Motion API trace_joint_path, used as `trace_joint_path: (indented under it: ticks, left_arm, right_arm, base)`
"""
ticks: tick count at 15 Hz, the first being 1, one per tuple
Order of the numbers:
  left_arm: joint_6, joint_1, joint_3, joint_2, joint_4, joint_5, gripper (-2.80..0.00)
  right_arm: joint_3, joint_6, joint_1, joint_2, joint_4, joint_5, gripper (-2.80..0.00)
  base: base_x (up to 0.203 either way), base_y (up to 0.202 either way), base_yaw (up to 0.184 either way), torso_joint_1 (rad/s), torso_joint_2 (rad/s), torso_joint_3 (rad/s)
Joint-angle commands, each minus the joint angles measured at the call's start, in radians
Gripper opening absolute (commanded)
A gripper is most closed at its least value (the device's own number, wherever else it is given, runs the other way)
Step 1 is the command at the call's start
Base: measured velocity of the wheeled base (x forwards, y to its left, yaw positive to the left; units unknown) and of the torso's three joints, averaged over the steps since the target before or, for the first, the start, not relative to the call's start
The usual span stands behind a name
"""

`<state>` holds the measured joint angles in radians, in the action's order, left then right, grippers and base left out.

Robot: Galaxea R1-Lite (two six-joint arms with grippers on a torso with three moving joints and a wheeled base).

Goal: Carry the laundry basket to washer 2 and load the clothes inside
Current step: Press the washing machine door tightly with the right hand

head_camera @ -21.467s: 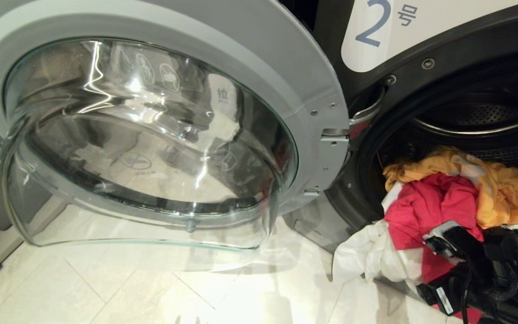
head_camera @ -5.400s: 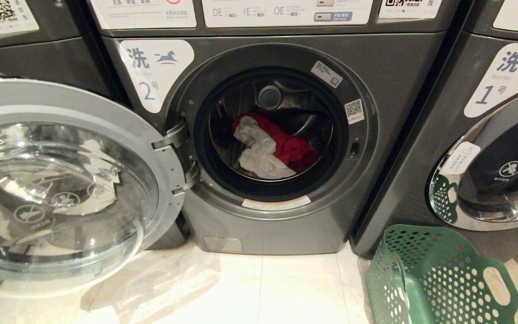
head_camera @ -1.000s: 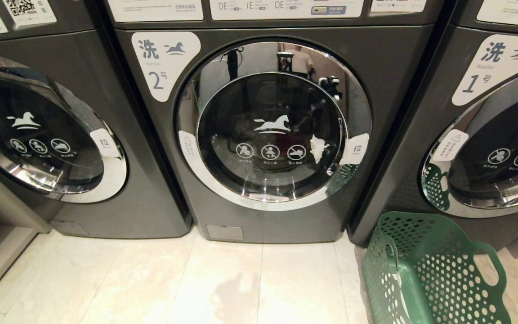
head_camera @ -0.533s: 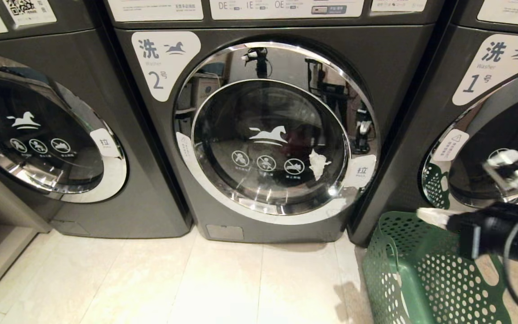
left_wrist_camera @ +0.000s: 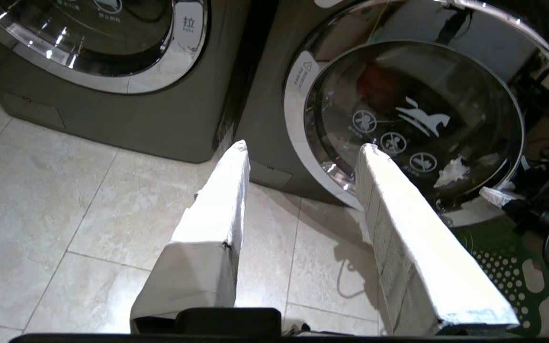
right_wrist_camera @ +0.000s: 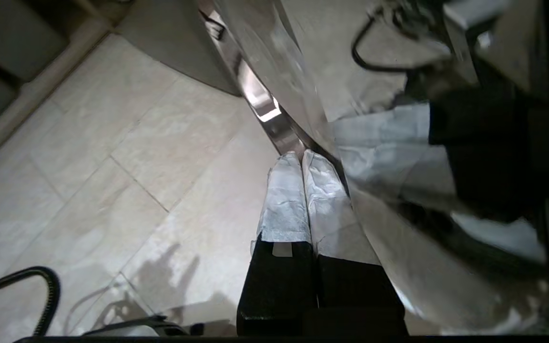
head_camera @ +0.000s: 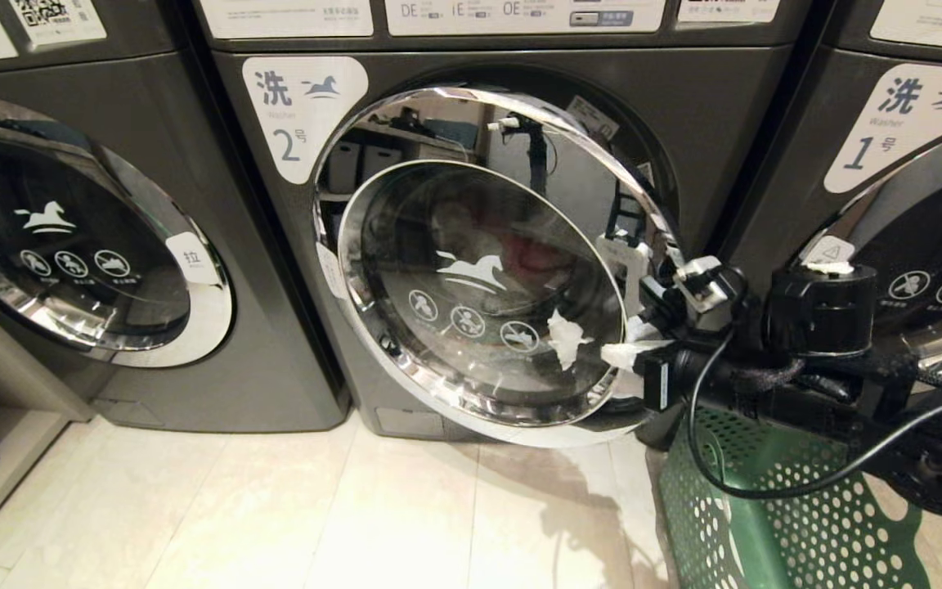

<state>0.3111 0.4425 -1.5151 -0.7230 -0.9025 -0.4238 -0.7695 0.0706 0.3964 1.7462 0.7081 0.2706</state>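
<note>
1. Pale floor tiles are seen below a row of dark grey washers.
2. At frame centre, washer 2 is shown with its door ajar; red fabric shows dimly through the glass.
3. The right gripper, fingers pressed together, is placed at the door's right rim.
4. The left gripper is held apart, empty, above the floor.
5. The laundry basket is seen at lower right.

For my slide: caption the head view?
Shut right pincer at ajar chrome-rimmed glass door of dark grey washer 2.
</note>
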Motion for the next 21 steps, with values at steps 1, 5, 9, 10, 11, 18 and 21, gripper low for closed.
trace_joint_path:
  ticks: [1, 5, 9, 10, 11, 18, 21]
  left_arm:
    - [0.003, -0.001, 0.032, 0.018, -0.002, -0.002, -2.8]
    - [0.005, -0.001, 0.084, 0.033, 0.007, 0.005, -2.8]
    - [0.009, -0.001, 0.106, 0.037, 0.016, 0.005, -2.8]
    - [0.008, -0.001, 0.118, 0.046, 0.025, 0.004, -2.8]
    - [0.007, -0.001, 0.124, 0.054, 0.027, 0.001, -2.8]
    - [-0.05, -0.003, 0.192, 0.173, 0.01, -0.007, -2.8]
    - [-0.151, -0.081, 0.278, 0.259, 0.009, 0.001, -2.8]
  right_arm:
    - [0.009, -0.002, 0.004, 0.007, 0.007, -0.001, -2.8]
    - [-0.065, -0.063, -0.091, 0.084, 0.01, -0.147, -2.8]
    - [-0.234, -0.096, -0.158, 0.177, 0.011, -0.223, -2.8]
    - [-0.272, -0.099, -0.17, 0.205, 0.011, -0.23, -2.8]
    - [-0.311, -0.101, -0.182, 0.229, 0.011, -0.234, -2.8]
    - [-0.62, -0.142, -0.223, 0.452, 0.011, -0.281, -2.8]
    - [-0.734, -0.144, -0.226, 0.525, 0.012, -0.284, -2.8]
  base:
    - [0.0, 0.0, 0.0, 0.0, 0.0, 0.0]
    - [0.0, 0.0, 0.0, 0.0, 0.0, 0.0]
    - [0.0, 0.0, 0.0, 0.0, 0.0, 0.0]
    - [0.0, 0.0, 0.0, 0.0, 0.0, 0.0]
    - [0.0, 0.0, 0.0, 0.0, 0.0, 0.0]
    - [0.0, 0.0, 0.0, 0.0, 0.0, 0.0]
    - [0.0, 0.0, 0.0, 0.0, 0.0, 0.0]
